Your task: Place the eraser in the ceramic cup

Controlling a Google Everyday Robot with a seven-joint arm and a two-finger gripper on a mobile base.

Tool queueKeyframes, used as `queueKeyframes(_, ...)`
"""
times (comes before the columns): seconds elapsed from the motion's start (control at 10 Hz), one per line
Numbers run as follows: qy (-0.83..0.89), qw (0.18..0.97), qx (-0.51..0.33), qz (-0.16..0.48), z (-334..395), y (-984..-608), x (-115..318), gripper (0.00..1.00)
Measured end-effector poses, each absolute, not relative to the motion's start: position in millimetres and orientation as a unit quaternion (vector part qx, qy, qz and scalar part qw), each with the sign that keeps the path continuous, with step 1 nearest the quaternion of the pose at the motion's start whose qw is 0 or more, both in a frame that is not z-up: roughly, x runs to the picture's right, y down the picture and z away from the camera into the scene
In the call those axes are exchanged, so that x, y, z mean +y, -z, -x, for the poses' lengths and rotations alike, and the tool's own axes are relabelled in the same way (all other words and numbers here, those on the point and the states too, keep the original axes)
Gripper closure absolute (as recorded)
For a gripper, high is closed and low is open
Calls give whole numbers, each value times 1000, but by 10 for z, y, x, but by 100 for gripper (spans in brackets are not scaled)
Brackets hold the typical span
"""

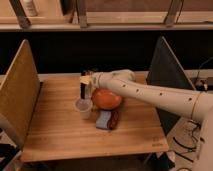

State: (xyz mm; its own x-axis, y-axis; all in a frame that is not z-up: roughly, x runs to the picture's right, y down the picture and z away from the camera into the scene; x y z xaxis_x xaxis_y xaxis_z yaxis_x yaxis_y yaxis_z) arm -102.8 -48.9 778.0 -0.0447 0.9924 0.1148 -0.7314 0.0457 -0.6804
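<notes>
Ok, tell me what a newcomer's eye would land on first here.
The long white arm reaching in from the right across the wooden table, its gripper shut on the eraser, held upright just above the ceramic cup. Next, the reddish-brown bowl right of the cup, and the blue pad lying in front of the bowl.

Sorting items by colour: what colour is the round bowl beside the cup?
Reddish-brown bowl, clearest in the camera view; the pincer hangs just left of it.
</notes>
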Motion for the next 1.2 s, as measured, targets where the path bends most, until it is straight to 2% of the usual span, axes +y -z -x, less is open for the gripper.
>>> queueKeyframes(0.6,-652,656,-298,234,1113,-7730,-275,100)
queueKeyframes(0.9,-649,656,-296,246,1210,-7739,-186,95)
queueKeyframes(1.1,-649,656,-296,246,1209,-7740,-184,84)
queueKeyframes(1.2,-649,656,-296,246,1212,-7740,-185,72)
